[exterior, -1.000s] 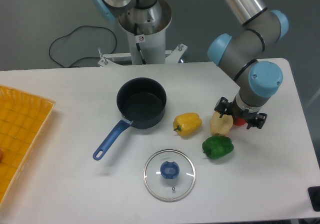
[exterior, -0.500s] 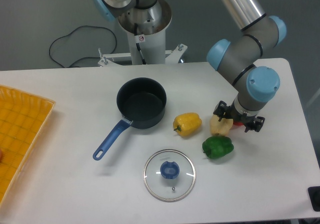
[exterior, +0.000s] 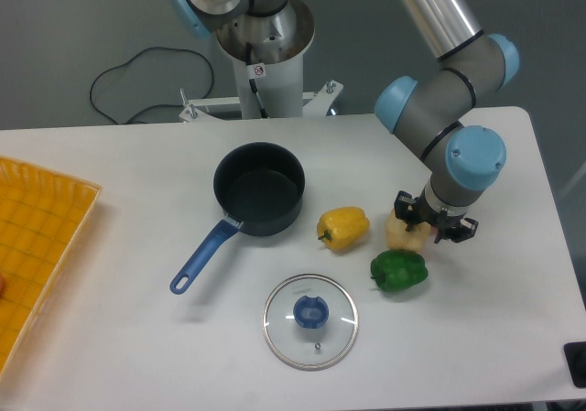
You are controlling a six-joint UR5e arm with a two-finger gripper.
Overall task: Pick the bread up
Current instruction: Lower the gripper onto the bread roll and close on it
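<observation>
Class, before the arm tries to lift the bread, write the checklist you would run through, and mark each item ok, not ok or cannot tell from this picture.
1. Gripper is over the bread: ok.
2. Fingers closed on the bread: cannot tell, the wrist hides them.
3. Green pepper is clear of the bread: not ok, it sits very close in front.
4. Yellow pepper is apart from the bread: ok.
5. Pot and lid are out of the way: ok.
</observation>
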